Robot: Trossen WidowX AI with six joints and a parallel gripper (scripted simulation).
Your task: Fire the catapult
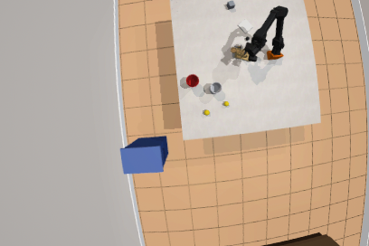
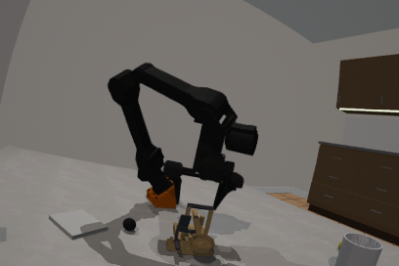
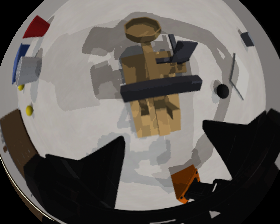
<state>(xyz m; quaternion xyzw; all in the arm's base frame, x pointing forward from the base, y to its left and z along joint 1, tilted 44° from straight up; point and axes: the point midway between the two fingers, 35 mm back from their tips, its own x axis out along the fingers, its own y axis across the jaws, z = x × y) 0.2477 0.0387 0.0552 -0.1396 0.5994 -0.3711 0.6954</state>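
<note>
The wooden catapult [image 1: 238,52] [image 2: 191,235] [image 3: 152,90] stands on the white table top with its spoon cup empty. The black ball [image 1: 247,38] [image 2: 129,224] [image 3: 221,90] lies on the table a little to one side of it, next to a flat white slab [image 1: 245,25] [image 2: 75,222]. The white mug [image 1: 215,88] [image 2: 359,251] stands upright farther off. My gripper [image 1: 245,53] [image 2: 222,198] [image 3: 166,132] hangs open and empty just above the catapult, fingers pointing down.
A red mug [image 1: 192,80] [image 3: 38,27] stands beside the white mug. Two yellow balls [image 1: 226,103] [image 1: 206,112] lie beyond them. A small grey block [image 1: 231,4] is at the table's far end. The arm's orange base [image 1: 274,54] [image 2: 162,196] is close behind the catapult. A blue box [image 1: 144,155] sits on the floor.
</note>
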